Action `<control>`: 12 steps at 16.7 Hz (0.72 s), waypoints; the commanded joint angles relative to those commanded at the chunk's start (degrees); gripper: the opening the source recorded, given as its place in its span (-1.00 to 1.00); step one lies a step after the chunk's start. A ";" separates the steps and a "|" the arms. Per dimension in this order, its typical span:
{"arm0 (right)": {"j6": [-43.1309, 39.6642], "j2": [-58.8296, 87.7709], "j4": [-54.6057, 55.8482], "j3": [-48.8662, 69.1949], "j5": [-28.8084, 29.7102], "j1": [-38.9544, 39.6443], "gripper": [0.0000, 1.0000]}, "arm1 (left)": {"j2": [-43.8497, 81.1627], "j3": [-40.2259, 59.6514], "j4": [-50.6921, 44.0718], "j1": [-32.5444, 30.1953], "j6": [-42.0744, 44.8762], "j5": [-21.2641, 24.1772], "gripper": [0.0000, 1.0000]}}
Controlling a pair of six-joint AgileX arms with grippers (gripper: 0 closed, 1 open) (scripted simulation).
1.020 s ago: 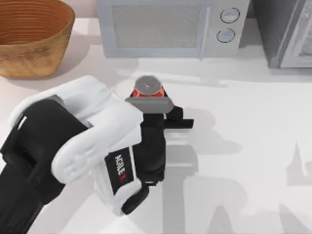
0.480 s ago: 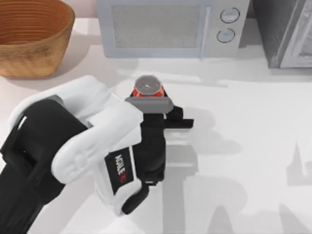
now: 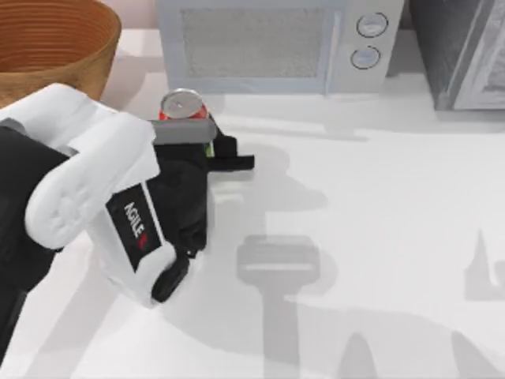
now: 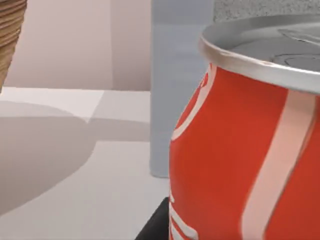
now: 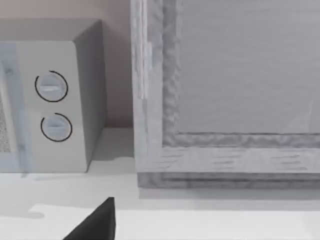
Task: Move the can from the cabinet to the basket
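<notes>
My left gripper [image 3: 192, 126] is shut on the can [image 3: 181, 103], whose silver lid and red side show past the wrist. The can hangs above the table, in front of the microwave's left end and just right of the basket [image 3: 49, 49] at the back left. In the left wrist view the can [image 4: 250, 150] looms close and red, with the basket's woven rim [image 4: 10, 30] at the edge. The cabinet [image 3: 464, 54] stands at the back right. Its pale front panel [image 5: 235, 85] faces the right wrist camera, where one dark fingertip [image 5: 97, 222] shows.
A light grey microwave [image 3: 268, 43] with two round knobs [image 3: 371, 25] stands along the back between basket and cabinet; its side [image 4: 175, 90] is close behind the can. The arm's shadow [image 3: 276, 264] falls on the white table's middle.
My left arm has carried the can up off the table and to the back left, toward the basket. Its shadow has separated from it on the table.
</notes>
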 joint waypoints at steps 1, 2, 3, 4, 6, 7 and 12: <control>0.00 0.00 0.00 0.00 0.00 0.00 1.00 | -0.94 0.57 -1.64 3.50 -0.33 3.26 -1.00; 0.00 0.00 0.00 0.00 0.00 0.00 1.00 | -1.95 1.39 -3.54 7.26 -0.56 6.98 -1.00; 0.00 0.00 0.00 0.00 0.00 0.00 1.00 | -2.99 2.40 -5.66 11.26 -0.67 11.14 -1.00; 0.00 0.00 0.00 0.00 0.00 0.00 1.00 | -4.05 3.55 -7.98 15.42 -0.66 15.69 -1.00; 0.00 0.00 0.00 0.00 0.00 0.00 1.00 | -6.25 6.14 -13.14 23.78 -0.32 25.87 -1.00; 0.00 0.00 0.00 0.00 0.00 0.00 1.00 | -7.37 7.64 -15.96 27.81 -0.04 31.32 -1.00; 0.00 0.00 0.00 0.00 0.00 0.00 1.00 | -12.60 17.33 -31.60 44.05 1.68 60.39 -1.00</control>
